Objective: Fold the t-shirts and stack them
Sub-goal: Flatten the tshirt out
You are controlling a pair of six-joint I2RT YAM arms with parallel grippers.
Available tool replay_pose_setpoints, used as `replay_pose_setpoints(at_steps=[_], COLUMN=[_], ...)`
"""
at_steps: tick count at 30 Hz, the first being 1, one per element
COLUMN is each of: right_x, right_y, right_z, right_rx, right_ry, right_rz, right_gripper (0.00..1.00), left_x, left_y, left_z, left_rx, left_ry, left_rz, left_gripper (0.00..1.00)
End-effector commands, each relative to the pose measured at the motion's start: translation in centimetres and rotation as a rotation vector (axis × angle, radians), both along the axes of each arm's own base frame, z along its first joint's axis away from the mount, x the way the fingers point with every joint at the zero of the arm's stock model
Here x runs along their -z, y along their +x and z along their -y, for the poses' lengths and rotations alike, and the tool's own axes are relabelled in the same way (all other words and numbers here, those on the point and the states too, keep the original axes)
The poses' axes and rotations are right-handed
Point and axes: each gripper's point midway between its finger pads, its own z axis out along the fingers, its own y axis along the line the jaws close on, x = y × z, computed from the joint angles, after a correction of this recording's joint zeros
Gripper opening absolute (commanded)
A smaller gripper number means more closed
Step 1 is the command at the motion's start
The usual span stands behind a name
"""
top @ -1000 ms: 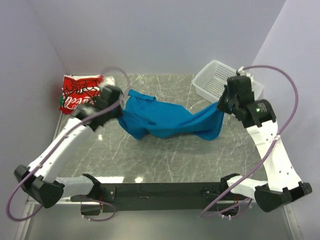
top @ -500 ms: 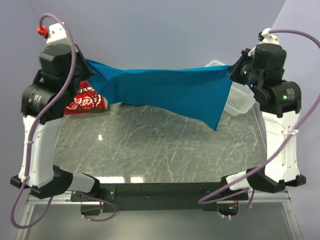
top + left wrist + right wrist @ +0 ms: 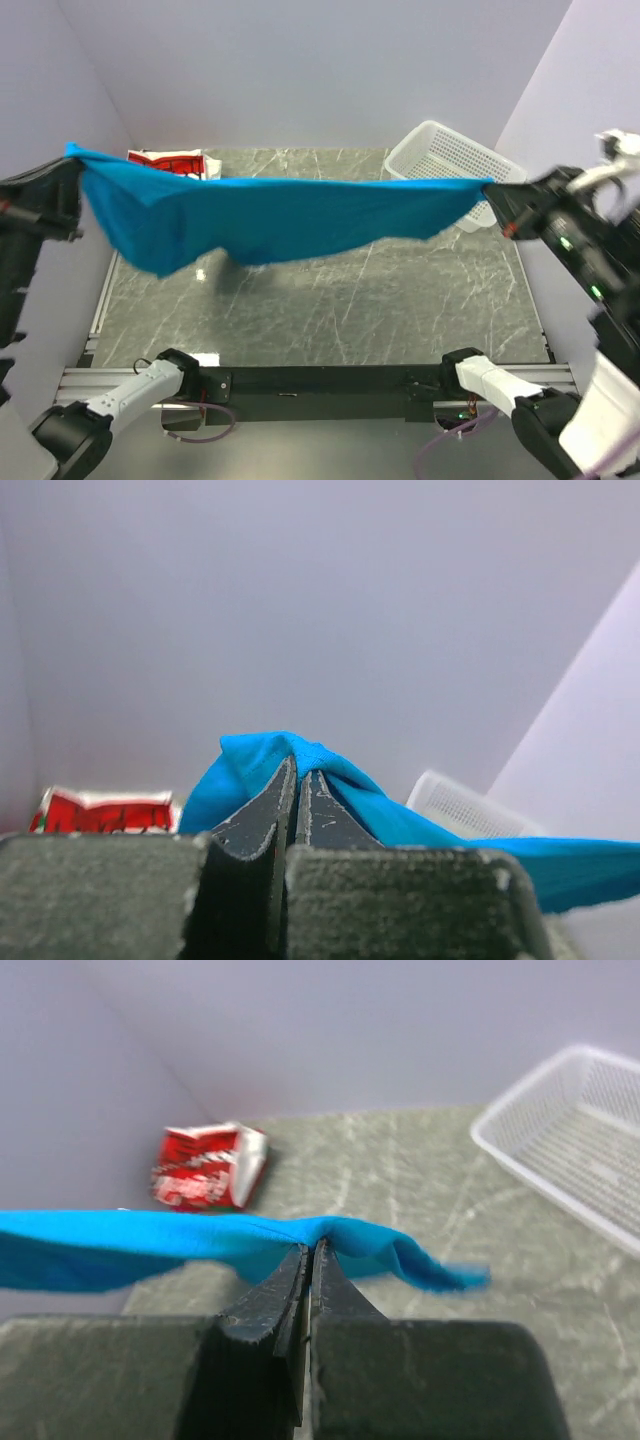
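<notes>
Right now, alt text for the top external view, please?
A bright-blue t-shirt hangs stretched above the table, its ends pinched in the shut jaws of the left arm and right arm. A folded red-and-white t-shirt lies back left; a white basket sits back right.

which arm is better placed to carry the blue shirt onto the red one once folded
Left arm, probably. Its jaws hold the blue shirt at the end near the red shirt in the far left corner; the right arm holds the end by the basket.
</notes>
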Motion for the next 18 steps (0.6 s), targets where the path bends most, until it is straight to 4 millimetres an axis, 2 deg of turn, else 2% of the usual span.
replay_pose_setpoints(at_steps=[1, 2, 5, 7, 9, 10, 11, 12, 13, 14, 15, 16, 17, 18], right_x=[-3.4, -3.9, -6.1, -6.3, -6.2, -4.9, -4.4, -3.6, -1.6, -0.6, 0.1, 2.3, 2.8, 4.5], right_y=[-3.2, -3.6, -4.3, -3.7, -2.5, -1.1, -0.2, 0.8, 2.7, 3.7, 5.0, 7.0, 8.1, 9.9], right_z=[-0.2, -0.3, -0.3, 0.2, 0.8, 0.8, 1.0, 1.0, 1.2, 1.1, 1.6, 1.9, 1.9, 1.9], right_rx=[-0.054, -0.058, -0.064, -0.03, 0.019, 0.04, 0.056, 0.064, 0.1, 0.103, 0.136, 0.17, 0.18, 0.195], right_ry=[0.039, 0.046, 0.084, 0.093, 0.091, 0.077, 0.058, 0.042, 0.014, -0.006, -0.037, -0.075, -0.094, -0.115], right_rz=[0.125, 0.143, 0.231, 0.24, 0.242, 0.199, 0.187, 0.166, 0.109, 0.085, 0.077, 0.015, 0.012, -0.034], right_gripper=[0.0, 0.0, 0.0, 0.0, 0.0, 0.0, 0.0, 0.0, 0.0, 0.0, 0.0, 0.0, 0.0, 0.0], left_x=[-2.5, -3.8, -5.5, -5.6, -4.5, -3.8, -2.7, -1.2, -0.3, 0.6, 2.1, 3.1, 3.2, 4.6], left_y=[-0.6, -1.4, -2.6, -2.3, 0.1, 1.2, 2.7, 5.2, 6.6, 7.8, 10.6, 11.8, 12.7, 15.0], left_z=[1.3, 1.2, 1.0, 0.9, 2.1, 2.7, 3.7, 5.0, 5.8, 6.6, 7.8, 8.2, 8.6, 9.2], left_rx=[0.073, 0.082, 0.094, 0.083, 0.09, 0.099, 0.122, 0.137, 0.15, 0.161, 0.167, 0.166, 0.164, 0.148], left_ry=[0.018, -0.001, -0.026, -0.027, -0.007, 0.001, 0.02, 0.041, 0.057, 0.071, 0.097, 0.114, 0.123, 0.151], left_rz=[0.115, 0.174, 0.265, 0.277, 0.232, 0.205, 0.163, 0.097, 0.056, 0.022, -0.042, -0.082, -0.096, -0.144], left_gripper=[0.01, 0.01, 0.0, 0.01, 0.01, 0.01, 0.01, 0.0, 0.01, 0.0, 0.01, 0.0, 0.0, 0.0])
